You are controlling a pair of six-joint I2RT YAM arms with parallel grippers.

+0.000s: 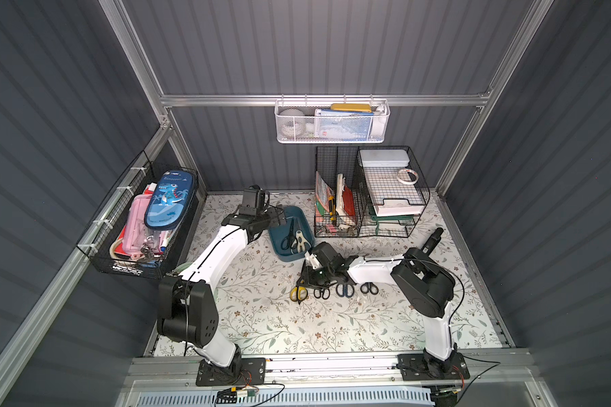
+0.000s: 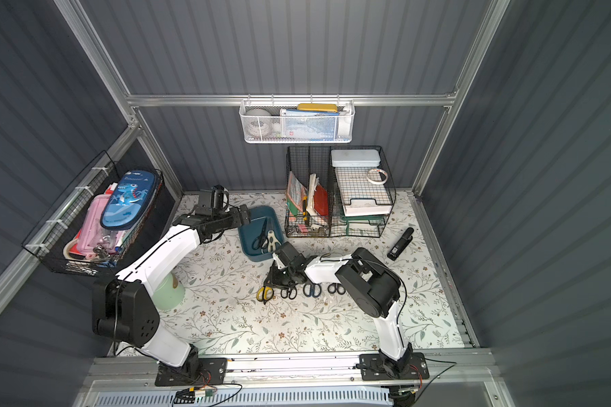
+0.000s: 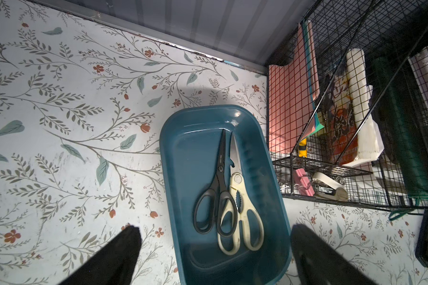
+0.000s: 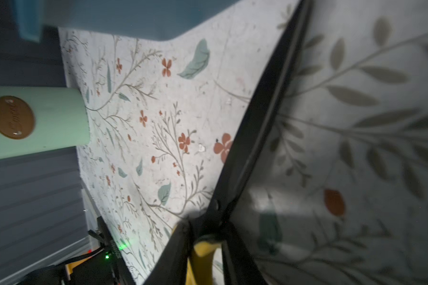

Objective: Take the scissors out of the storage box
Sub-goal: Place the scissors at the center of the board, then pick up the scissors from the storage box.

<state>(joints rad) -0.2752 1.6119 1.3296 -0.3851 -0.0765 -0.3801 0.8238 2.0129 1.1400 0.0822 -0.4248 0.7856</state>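
The teal storage box (image 1: 275, 243) (image 3: 183, 153) holds two scissors side by side, a black-handled pair (image 3: 218, 182) and a cream-handled pair (image 3: 241, 197). My left gripper (image 3: 215, 246) (image 1: 279, 216) hovers open over the box's end by their handles, with nothing between its fingers. On the table in front lie yellow-and-black scissors (image 1: 298, 293), a small black pair (image 1: 321, 292), a blue pair (image 1: 344, 289) and another small black pair (image 1: 369, 288). My right gripper (image 4: 205, 234) (image 1: 306, 278) is low over the yellow-handled pair (image 4: 203, 256), jaws slightly apart either side of its handle.
A black wire organiser (image 1: 367, 197) stands right beside the box. A black stapler (image 1: 432, 239) lies at the right. A mint-green cup (image 2: 168, 292) stands under my left arm. A wire basket (image 1: 142, 225) hangs on the left wall, a white mesh basket (image 1: 332, 121) on the back.
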